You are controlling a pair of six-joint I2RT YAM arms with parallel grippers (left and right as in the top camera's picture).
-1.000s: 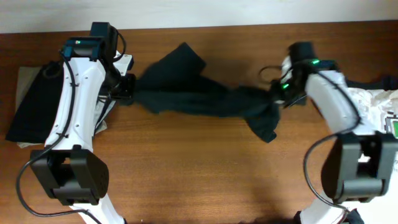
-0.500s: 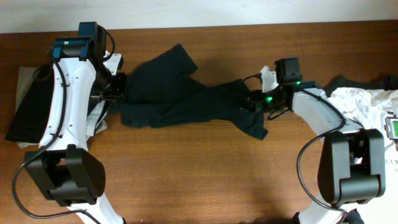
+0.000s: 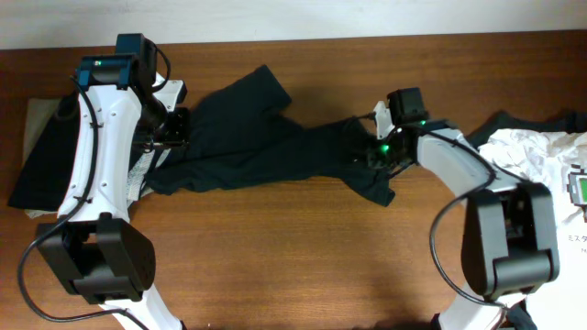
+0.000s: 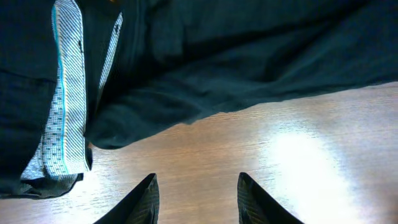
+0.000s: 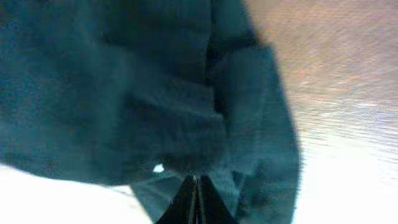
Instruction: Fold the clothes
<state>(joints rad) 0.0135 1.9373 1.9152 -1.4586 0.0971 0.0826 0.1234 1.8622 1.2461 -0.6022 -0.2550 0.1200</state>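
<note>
A black T-shirt (image 3: 257, 147) lies stretched and crumpled across the middle of the wooden table. My right gripper (image 3: 371, 158) is shut on its right end; in the right wrist view the fingers (image 5: 196, 180) are pinched together in dark cloth (image 5: 124, 93). My left gripper (image 3: 174, 137) is at the shirt's left end. In the left wrist view its fingers (image 4: 196, 177) are open over bare wood, with the black cloth (image 4: 249, 62) lying just ahead of them and not held.
A pile of dark folded clothes (image 3: 46, 160) sits at the left edge, with a striped white-and-teal fabric (image 4: 65, 106) beside it. A white garment (image 3: 527, 151) and a black one (image 3: 523, 122) lie at the far right, next to a paper (image 3: 578, 188).
My right gripper has moved left with the shirt's end, slackening the cloth. The shirt's left edge has dropped toward the front, away from my left gripper.
</note>
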